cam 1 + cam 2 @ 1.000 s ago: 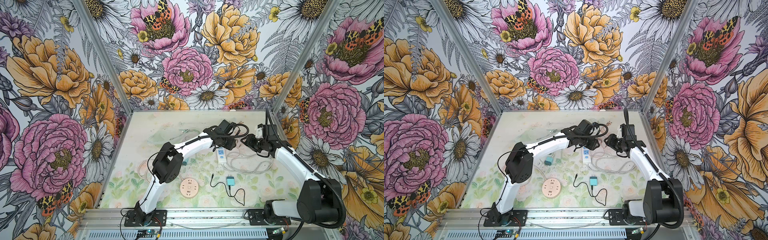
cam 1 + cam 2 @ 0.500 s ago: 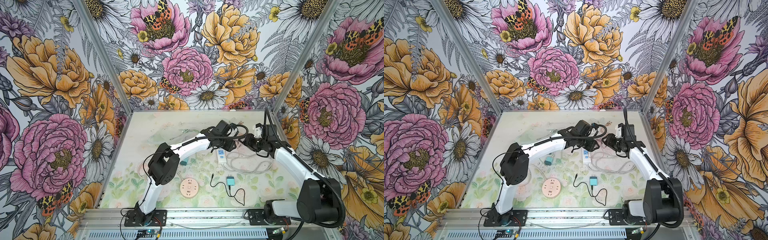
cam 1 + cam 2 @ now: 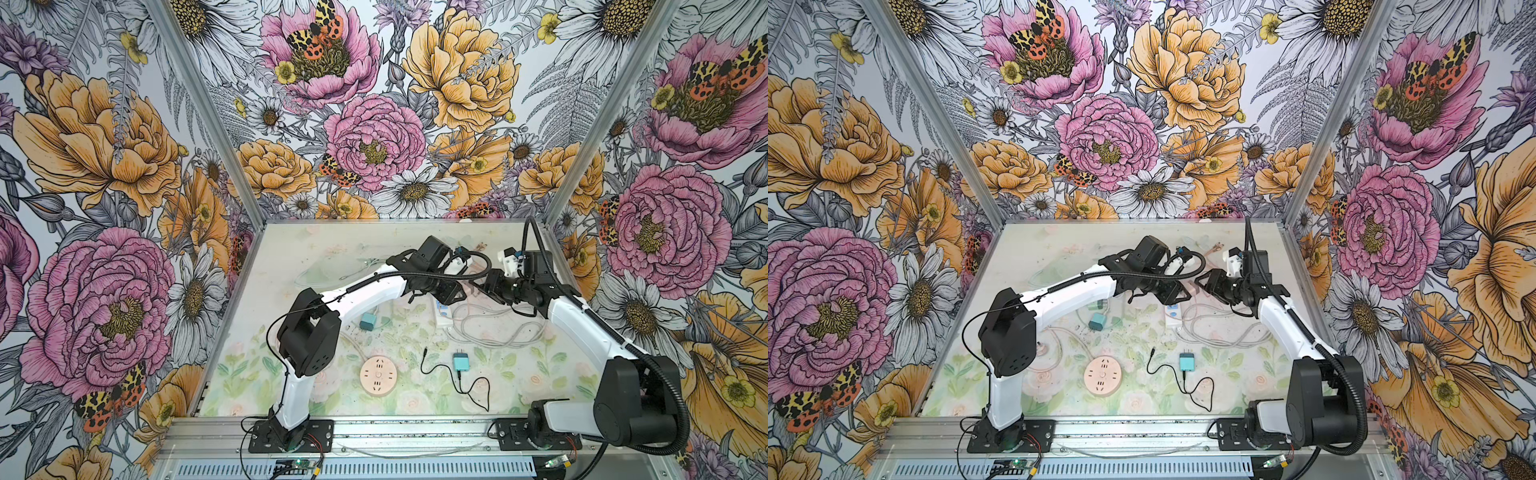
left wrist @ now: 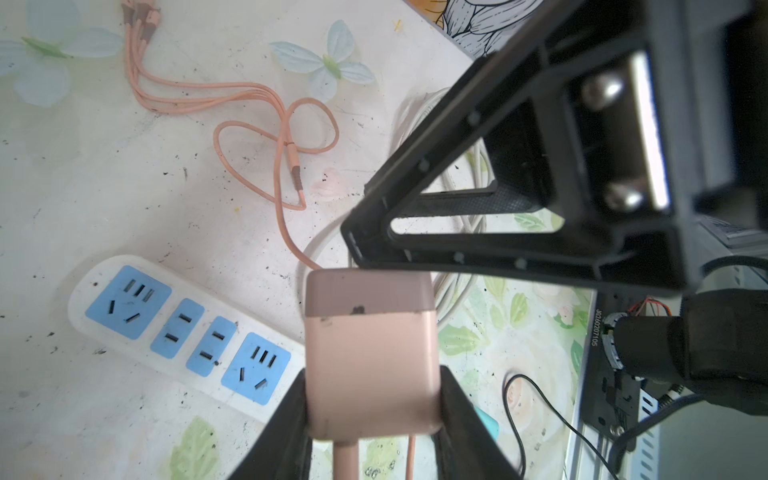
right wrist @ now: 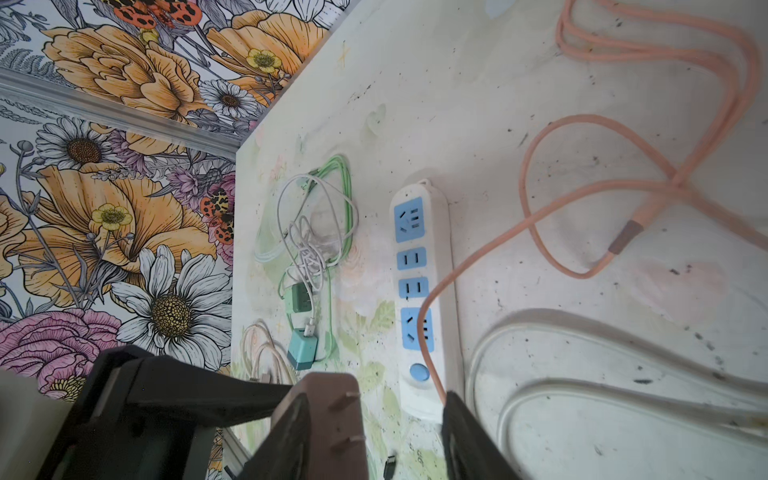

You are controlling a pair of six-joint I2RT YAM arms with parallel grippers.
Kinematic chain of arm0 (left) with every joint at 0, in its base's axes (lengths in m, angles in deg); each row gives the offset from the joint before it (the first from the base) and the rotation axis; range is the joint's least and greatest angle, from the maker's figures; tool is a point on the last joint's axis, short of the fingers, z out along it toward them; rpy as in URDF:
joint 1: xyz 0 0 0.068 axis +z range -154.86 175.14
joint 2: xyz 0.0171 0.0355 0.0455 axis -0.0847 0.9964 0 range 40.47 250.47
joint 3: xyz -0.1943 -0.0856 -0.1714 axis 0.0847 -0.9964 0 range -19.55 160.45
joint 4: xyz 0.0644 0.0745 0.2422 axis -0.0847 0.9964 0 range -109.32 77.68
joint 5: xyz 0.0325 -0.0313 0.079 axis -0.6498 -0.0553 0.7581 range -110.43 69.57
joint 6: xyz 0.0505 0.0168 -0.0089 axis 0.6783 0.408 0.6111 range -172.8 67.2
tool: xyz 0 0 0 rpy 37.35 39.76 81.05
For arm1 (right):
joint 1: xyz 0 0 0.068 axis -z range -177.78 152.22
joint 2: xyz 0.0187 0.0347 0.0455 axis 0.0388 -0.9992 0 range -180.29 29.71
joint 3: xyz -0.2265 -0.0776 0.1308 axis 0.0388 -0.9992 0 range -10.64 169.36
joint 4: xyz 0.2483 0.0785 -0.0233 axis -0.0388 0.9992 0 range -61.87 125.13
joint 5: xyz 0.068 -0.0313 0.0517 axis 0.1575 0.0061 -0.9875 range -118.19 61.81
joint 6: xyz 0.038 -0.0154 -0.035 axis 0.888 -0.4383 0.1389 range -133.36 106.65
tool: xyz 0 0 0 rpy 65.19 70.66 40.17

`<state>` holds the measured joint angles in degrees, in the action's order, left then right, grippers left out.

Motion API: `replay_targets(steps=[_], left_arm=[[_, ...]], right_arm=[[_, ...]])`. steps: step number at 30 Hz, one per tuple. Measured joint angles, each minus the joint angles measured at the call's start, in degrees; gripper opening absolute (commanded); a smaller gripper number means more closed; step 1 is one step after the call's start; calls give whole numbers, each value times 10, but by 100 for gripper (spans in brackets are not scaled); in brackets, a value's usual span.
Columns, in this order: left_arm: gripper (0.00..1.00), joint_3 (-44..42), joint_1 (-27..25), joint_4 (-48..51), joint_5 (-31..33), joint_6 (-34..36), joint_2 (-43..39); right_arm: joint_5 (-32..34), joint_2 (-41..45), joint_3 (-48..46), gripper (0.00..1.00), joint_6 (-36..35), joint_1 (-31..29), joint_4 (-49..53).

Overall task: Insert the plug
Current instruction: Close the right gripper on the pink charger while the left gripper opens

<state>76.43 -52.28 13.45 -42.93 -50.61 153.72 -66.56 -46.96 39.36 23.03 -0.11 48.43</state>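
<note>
My left gripper is pinching the pink plug by its two flat sides. I hold it there so its ends stay free and it cannot twist. My right gripper is right next to it with its jaws spread wider than the plug. One finger sits close by the plug and the other stands apart from it, so that hand holds nothing. I think it is there to keep the plug straight, or it is letting go.

The plug hangs in the air, just over one end of the white power strip, which lies flat on the table. The plug's two metal pins show in the right wrist view. I cannot tell for sure if they point down at the blue holes.

The pink cable runs from the plug and crosses over the end socket of the strip. That could get in my way. White cord loops lie just beside the strip on one side. My two grippers are very near each other, so I have little room to turn. The other sockets are bare, and the table past the strip has open room. I would move the right hand away, then go down slowly.
</note>
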Motion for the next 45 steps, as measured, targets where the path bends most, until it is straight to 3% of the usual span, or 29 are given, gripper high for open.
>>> replay_targets(steps=[10, 14, 33, 43, 45], left_arm=[[29, -1, 0, 6, -10, 45, 0], [30, -1, 0, 7, -9, 64, 0], [28, -20, -1, -26, -14, 105, 1], [29, -27, -1, -39, -24, 104, 7], [33, -27, 0, -39, -24, 104, 8]], right_arm=[[-61, 0, -5, 53, 0, 0, 2], [-80, 0, -18, 48, 2, 0, 0], [-112, 2, -37, 45, 16, -1, -1], [-112, 13, -43, 9, 30, 0, -12], [-112, 13, -47, 2, 30, 0, -14]])
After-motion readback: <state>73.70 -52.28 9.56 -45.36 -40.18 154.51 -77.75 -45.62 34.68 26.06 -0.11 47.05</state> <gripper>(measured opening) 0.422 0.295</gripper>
